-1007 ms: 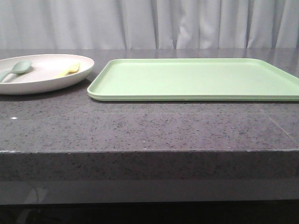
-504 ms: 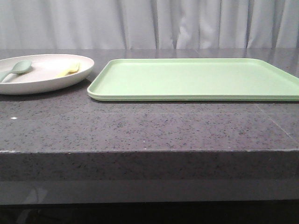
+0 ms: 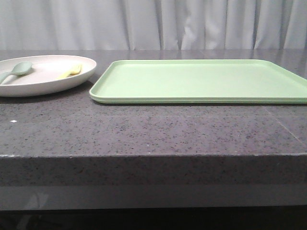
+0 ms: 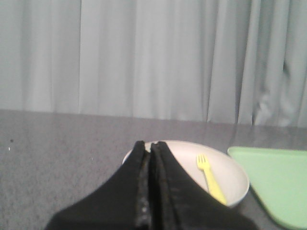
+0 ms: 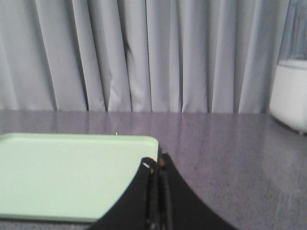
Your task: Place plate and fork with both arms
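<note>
The off-white plate sits at the far left of the dark counter. The yellow fork lies in it toward the right side. The plate and fork also show in the left wrist view. My left gripper is shut and empty, its tips in front of the plate's near rim and left of the fork. My right gripper is shut and empty, near the right corner of the light-green tray. Neither gripper shows in the front view.
A grey-green spoon lies in the plate's left part. The rectangular light-green tray lies right of the plate. A white container stands at the far right. Grey curtains hang behind the counter.
</note>
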Tool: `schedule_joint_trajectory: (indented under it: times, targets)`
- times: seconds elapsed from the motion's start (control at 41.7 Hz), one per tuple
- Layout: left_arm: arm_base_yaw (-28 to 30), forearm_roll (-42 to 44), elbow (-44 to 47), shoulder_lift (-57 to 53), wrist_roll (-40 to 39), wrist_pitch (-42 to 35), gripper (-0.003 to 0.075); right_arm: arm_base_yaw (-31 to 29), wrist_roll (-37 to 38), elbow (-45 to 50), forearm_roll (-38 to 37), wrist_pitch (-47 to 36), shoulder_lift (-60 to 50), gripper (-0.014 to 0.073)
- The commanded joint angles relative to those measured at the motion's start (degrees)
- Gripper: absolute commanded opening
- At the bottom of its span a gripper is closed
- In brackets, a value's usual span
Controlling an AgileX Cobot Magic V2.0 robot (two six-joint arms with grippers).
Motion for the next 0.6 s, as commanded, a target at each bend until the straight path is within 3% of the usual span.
schedule_joint_trajectory:
  times: [0.0, 0.24, 0.576]
  targets:
    - [-0.1, -0.3, -10.0, 3.7, -0.8, 1.5, -0.0020, -0.1, -0.6, -8.4, -0.1, 1.9, 2.1, -0.0118]
    - [-0.1, -0.3, -25.5, 16.4, -0.8, 15.2, -0.0020, -0.1, -0.6, -23.3, -0.1, 15.3, 14.1, -0.0118]
    - [-0.1, -0.3, -26.2, 26.2, -0.8, 16.9, -0.0020, -0.1, -0.6, -24.8, -0.1, 17.3, 24.1, -0.0118]
